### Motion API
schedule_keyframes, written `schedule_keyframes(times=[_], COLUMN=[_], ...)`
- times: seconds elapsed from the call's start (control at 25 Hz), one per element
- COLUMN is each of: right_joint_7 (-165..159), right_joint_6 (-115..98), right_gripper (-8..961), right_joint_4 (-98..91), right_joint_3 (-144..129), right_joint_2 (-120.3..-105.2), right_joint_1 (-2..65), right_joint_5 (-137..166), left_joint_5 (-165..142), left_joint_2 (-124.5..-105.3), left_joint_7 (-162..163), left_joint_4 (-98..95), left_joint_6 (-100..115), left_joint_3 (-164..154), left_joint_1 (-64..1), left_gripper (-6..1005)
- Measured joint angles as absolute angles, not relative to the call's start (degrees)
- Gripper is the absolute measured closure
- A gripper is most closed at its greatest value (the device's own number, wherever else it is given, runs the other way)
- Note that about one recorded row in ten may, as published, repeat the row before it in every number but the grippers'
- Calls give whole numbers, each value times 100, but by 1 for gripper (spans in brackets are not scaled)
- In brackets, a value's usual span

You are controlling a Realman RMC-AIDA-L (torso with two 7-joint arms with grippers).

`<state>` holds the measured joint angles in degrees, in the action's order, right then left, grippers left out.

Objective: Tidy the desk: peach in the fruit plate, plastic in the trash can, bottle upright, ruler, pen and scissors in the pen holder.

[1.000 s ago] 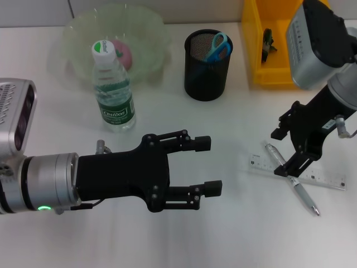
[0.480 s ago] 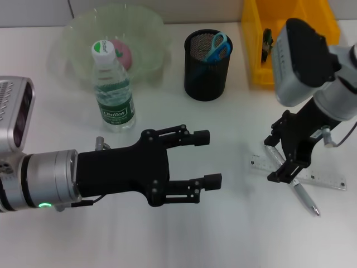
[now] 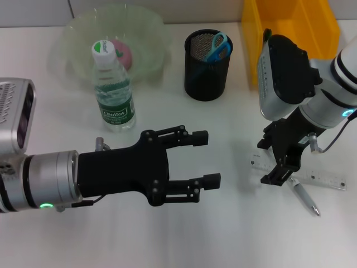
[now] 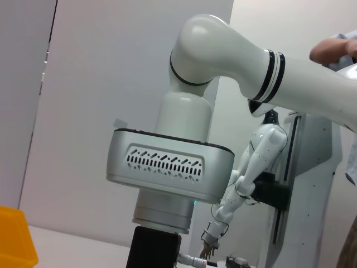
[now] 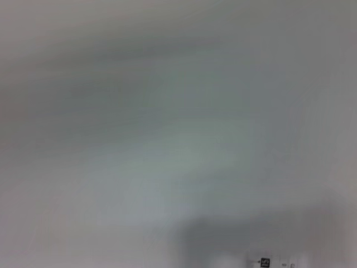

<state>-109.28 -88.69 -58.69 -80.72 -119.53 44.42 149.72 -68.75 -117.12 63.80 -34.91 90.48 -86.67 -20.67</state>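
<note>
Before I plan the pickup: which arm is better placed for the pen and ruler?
Probably the right. Its end effector sits over the ruler and pen, while the left end effector hovers open at mid-desk, farther from both.

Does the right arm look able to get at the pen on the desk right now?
Probably yes. The right end effector hangs right over the pen, which lies across the ruler with nothing else on top. Its fingers are spread wide enough.
</note>
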Motion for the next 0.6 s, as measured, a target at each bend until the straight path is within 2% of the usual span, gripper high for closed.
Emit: schedule_keyframes(times=[0.6], right_joint_7=[-10901], right_joint_6=[-8559], right_gripper=[217], right_joint_4=[-5667], right_joint_3=[-8167], right_joint_2=[-11953], right_joint_1=[4439], right_joint_5=[14816], left_joint_5=[-6936], left_joint_2=[-11728], left_joint_7=[6324], left_joint_4=[-3489], left_joint_6=[8947], left_joint_3=[-8657], left_joint_1=[-2091], left_gripper=[212])
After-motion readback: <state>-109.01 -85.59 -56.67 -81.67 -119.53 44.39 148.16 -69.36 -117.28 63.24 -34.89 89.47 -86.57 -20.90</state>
